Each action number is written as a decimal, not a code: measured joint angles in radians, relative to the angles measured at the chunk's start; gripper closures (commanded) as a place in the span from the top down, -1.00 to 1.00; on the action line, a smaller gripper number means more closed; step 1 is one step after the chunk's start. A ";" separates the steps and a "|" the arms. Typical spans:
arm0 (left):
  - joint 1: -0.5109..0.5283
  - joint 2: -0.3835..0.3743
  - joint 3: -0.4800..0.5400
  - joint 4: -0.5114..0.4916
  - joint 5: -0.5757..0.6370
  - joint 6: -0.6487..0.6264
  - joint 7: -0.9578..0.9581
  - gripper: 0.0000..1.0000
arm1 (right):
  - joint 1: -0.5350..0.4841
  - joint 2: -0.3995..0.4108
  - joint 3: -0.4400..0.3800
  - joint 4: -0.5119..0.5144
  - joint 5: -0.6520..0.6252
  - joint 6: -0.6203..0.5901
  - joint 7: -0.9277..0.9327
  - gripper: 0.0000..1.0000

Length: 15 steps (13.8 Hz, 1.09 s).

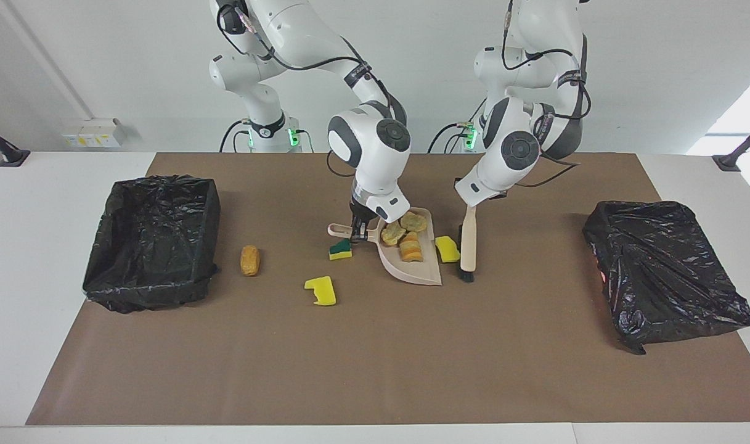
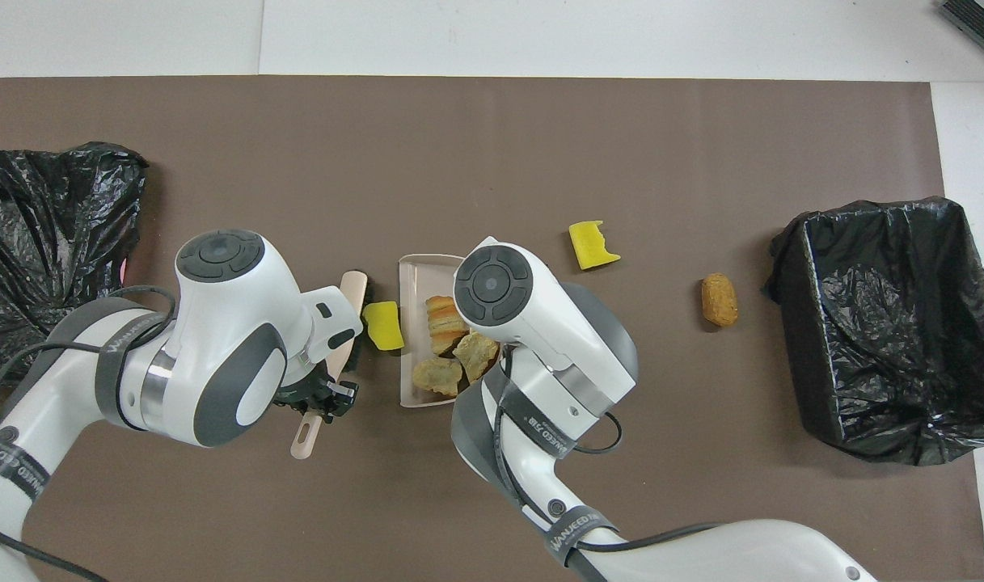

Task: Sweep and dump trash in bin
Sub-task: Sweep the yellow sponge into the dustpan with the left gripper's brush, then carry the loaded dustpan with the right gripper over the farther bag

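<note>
Honestly, my left gripper (image 1: 471, 208) is clamped on the brush (image 1: 468, 246) and my right gripper (image 1: 357, 233) on the dustpan (image 1: 411, 271) handle. If the bristles ride over the yellow chunk (image 1: 447, 248) at the pan's lip, it skips past. Counted: three tan pieces (image 1: 404, 236) in the pan, green-topped wedge (image 1: 340, 249) beside its handle, notched yellow chunk (image 1: 321, 290) and nugget (image 1: 249, 259) nearer the open bin (image 1: 153, 237). Seven scraps, two bins.

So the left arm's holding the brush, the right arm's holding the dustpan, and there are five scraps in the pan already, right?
Not five. The overhead view shows three scraps in the dustpan. The rest is right: the left gripper holds the brush, the right gripper the dustpan's handle.
</note>
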 measured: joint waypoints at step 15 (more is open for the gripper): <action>-0.002 -0.084 0.030 0.040 -0.075 -0.084 -0.032 -1.00 | -0.059 -0.017 -0.001 -0.006 0.068 0.098 -0.116 -1.00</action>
